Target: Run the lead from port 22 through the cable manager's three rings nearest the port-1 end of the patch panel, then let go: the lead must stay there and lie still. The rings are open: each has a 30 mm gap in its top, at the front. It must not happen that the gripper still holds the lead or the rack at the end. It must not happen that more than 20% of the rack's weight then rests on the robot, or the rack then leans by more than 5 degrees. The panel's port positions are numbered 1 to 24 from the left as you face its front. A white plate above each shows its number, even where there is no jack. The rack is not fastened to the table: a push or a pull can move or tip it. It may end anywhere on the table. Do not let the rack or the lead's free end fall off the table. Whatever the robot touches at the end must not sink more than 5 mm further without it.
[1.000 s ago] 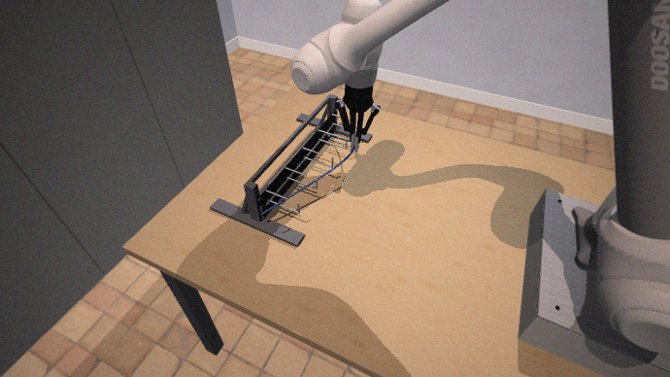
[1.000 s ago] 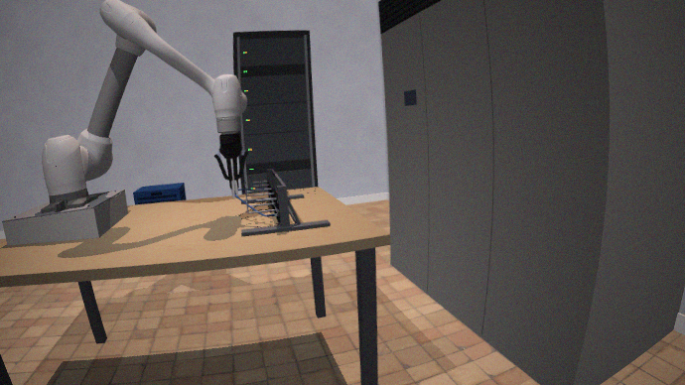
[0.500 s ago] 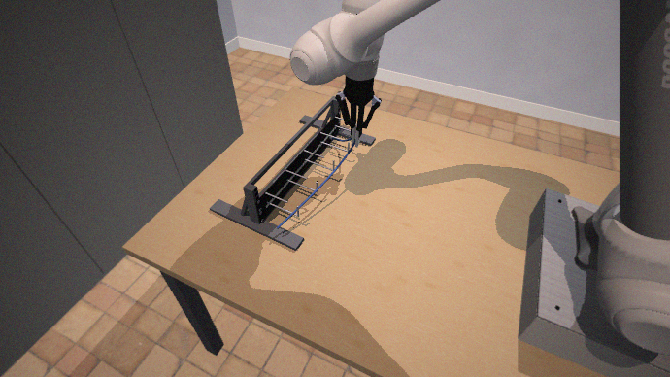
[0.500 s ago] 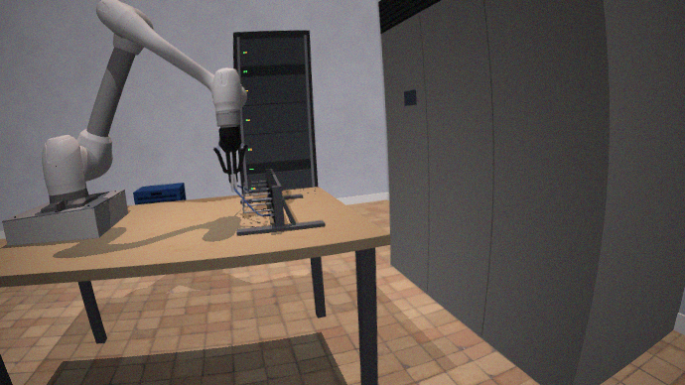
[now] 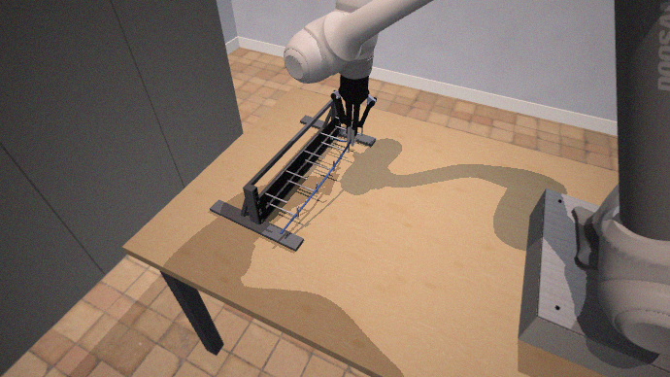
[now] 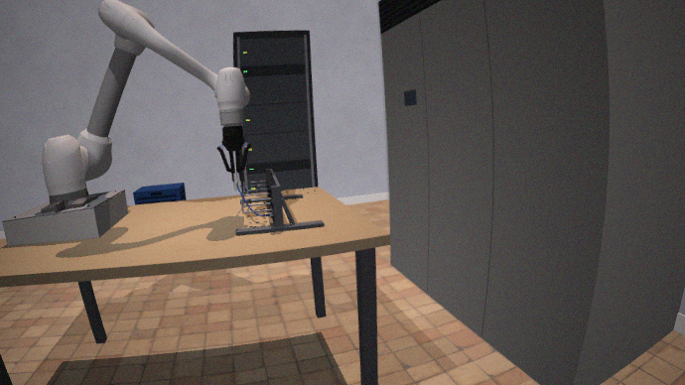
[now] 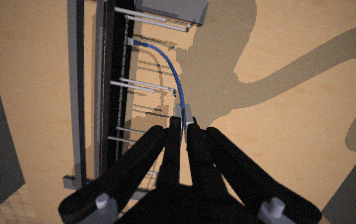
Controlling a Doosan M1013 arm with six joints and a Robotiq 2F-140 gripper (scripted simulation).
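Observation:
The rack with the patch panel [image 5: 291, 182] [image 6: 276, 200] stands upright on the table. The blue lead [image 5: 340, 158] [image 7: 178, 82] leaves a jack [image 7: 131, 41] near the panel's far end in the top view and curves out to my gripper [image 5: 351, 141] [image 6: 237, 183] [image 7: 182, 112]. The gripper is shut on the lead, in front of the rings at that end. From there the lead runs nearly straight past the ring tips to the rack's near foot. The ring [image 7: 150, 85] has its tip left of the lead. Whether the lead lies inside the near rings [image 5: 277, 197] cannot be told.
The rack's feet [image 5: 294, 241] [image 5: 366, 139] stick out in front. A rail [image 5: 291, 142] runs behind the panel. The table edge [image 5: 197, 287] is beyond the near foot. A tall grey cabinet [image 5: 98, 81] [image 6: 505, 158] stands behind the rack. The robot's base is opposite the panel's front.

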